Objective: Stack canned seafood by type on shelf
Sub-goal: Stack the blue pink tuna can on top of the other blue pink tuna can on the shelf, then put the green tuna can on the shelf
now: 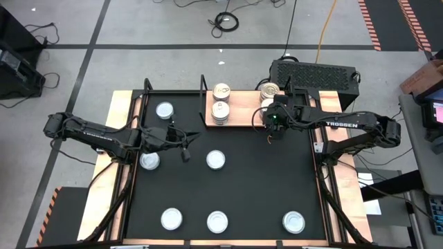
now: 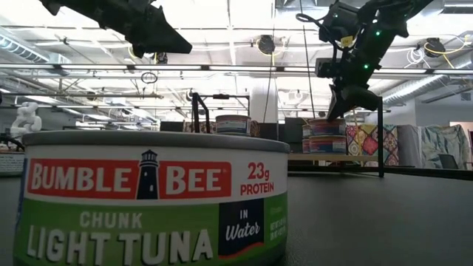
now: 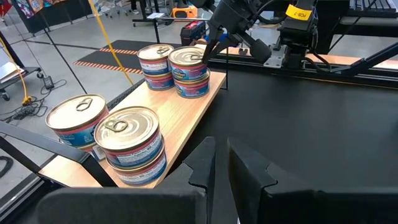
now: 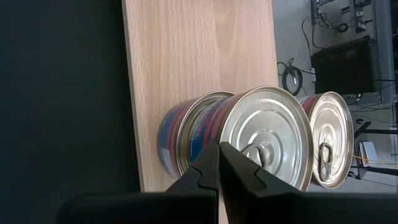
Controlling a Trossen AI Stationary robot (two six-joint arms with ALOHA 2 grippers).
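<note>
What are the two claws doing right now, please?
Left claw: nearly closed, holding nothing.
Right claw: closed, empty, by the shelf.

The shelf [image 1: 242, 111] is a light-wood board along the mat's far edge. Four stacks of pull-tab tins sit on it in two pairs: [image 1: 221, 90] and [image 1: 220, 111] at its left end, [image 1: 270, 90] and another at the right. Six pale-topped tins lie loose on the black mat, e.g. [image 1: 216, 160], [image 1: 172, 219], [image 1: 293, 222]. The nearest one reads Bumble Bee chunk light tuna [image 2: 148, 199].
</note>
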